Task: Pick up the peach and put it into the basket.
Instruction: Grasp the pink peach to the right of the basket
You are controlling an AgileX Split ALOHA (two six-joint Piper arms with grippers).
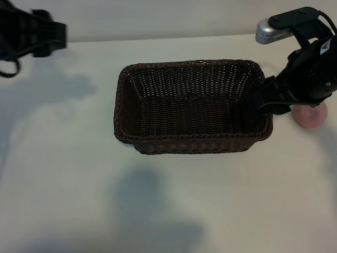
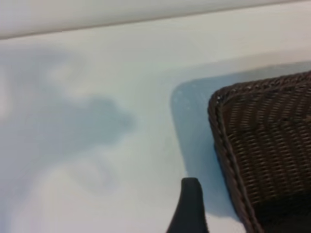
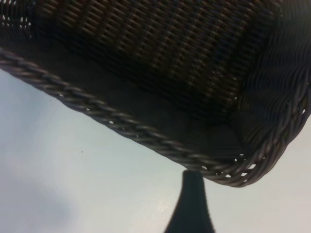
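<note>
Peach (image 1: 309, 117) sits on the table (image 1: 63, 174) just outside the basket (image 1: 192, 107), at its right end, partly hidden behind my right gripper (image 1: 263, 100). Basket's empty; pick and drop both left to do, I'd say. Right gripper hangs at the basket's right rim w/ jaws wide, nothing held. Left gripper (image 1: 52, 37) is up at far left; can't tell its jaws.

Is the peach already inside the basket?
No, the peach lies on the table outside the basket, beyond its right end, partly hidden by the right arm.
</note>
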